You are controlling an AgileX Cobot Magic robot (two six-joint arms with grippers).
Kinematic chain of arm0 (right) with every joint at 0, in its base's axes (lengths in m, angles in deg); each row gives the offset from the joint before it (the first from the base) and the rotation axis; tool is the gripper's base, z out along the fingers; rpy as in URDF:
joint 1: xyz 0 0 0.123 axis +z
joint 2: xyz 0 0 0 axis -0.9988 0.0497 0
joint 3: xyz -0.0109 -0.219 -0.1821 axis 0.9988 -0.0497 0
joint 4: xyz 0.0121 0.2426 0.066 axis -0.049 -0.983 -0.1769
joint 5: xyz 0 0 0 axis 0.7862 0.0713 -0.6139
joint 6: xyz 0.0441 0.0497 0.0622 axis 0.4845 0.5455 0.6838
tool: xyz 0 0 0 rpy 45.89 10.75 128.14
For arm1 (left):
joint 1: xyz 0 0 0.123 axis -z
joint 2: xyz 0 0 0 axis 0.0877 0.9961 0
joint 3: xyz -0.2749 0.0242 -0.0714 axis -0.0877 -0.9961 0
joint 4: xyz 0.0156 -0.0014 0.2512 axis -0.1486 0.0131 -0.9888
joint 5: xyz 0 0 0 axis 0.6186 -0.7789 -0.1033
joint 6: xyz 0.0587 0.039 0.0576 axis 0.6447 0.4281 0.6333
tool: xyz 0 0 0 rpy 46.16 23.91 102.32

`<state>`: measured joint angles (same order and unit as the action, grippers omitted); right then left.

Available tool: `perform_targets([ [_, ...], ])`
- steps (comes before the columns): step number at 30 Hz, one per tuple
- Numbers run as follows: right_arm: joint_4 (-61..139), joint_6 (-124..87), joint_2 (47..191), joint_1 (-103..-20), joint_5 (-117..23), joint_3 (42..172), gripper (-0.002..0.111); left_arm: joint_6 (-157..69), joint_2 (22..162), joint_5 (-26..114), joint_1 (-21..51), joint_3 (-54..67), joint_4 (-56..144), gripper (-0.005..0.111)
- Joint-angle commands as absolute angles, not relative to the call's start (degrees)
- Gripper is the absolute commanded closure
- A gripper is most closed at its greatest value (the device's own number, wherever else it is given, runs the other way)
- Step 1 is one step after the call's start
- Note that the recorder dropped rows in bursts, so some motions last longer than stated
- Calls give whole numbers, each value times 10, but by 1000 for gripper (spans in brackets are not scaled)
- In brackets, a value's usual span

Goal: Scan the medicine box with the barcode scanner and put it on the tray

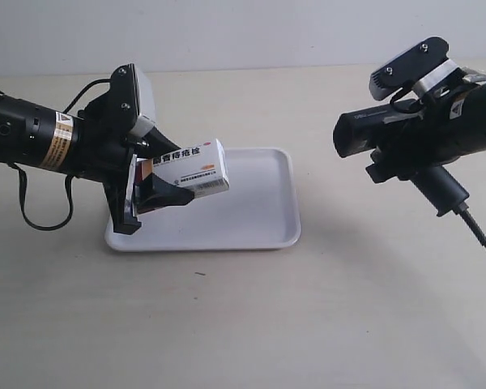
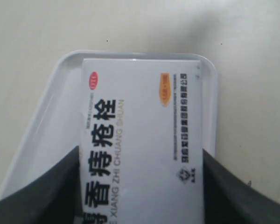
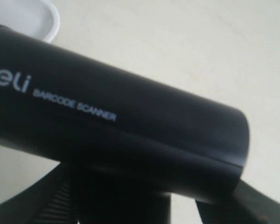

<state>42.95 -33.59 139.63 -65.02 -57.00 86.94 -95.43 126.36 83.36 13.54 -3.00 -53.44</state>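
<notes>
The white medicine box (image 1: 190, 168) with black Chinese lettering hangs just above the white tray (image 1: 263, 215), held by my left gripper (image 1: 158, 188), which is shut on it. In the left wrist view the box (image 2: 140, 144) fills the middle between two dark fingers (image 2: 233, 193), with the tray's rim (image 2: 212, 112) below it. My right gripper (image 1: 401, 158) is shut on the black barcode scanner (image 1: 389, 130), held in the air right of the tray, head toward the box. Up close the scanner's body (image 3: 121, 130) reads "BARCODE SCANNER".
The scanner's black cable (image 1: 482, 239) trails down to the exterior view's right edge. A cable loop (image 1: 40, 215) hangs under the left arm. A corner of the tray (image 3: 42, 18) shows in the right wrist view. The tabletop (image 1: 243, 324) is pale beige.
</notes>
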Motion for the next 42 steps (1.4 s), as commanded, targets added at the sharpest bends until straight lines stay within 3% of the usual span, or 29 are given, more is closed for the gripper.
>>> perform_targets([
  [1,438,-356,1389,-625,-557,885,108,-970,1263,833,134,-27,-535,107],
  [10,438,-305,1410,-623,-535,885,108,-958,1284,789,135,-27,-486,107],
  [13,435,-263,1459,-629,-511,885,108,-901,1329,769,135,-24,-369,107],
  [21,431,-193,1546,-652,-450,885,108,-919,1423,743,139,22,-343,104],
  [23,431,-192,1551,-652,-448,885,101,-919,1424,726,139,22,-343,87],
  [28,431,-192,1565,-652,-438,885,57,-947,1424,748,139,22,-345,5],
  [30,431,-192,1565,-652,-438,885,44,-949,1420,767,139,22,-349,2],
  [35,431,-153,1565,-652,-437,885,30,-959,1392,778,139,22,-357,2],
  [42,437,-138,1539,-652,-459,885,26,-1102,1299,776,138,22,-476,2],
])
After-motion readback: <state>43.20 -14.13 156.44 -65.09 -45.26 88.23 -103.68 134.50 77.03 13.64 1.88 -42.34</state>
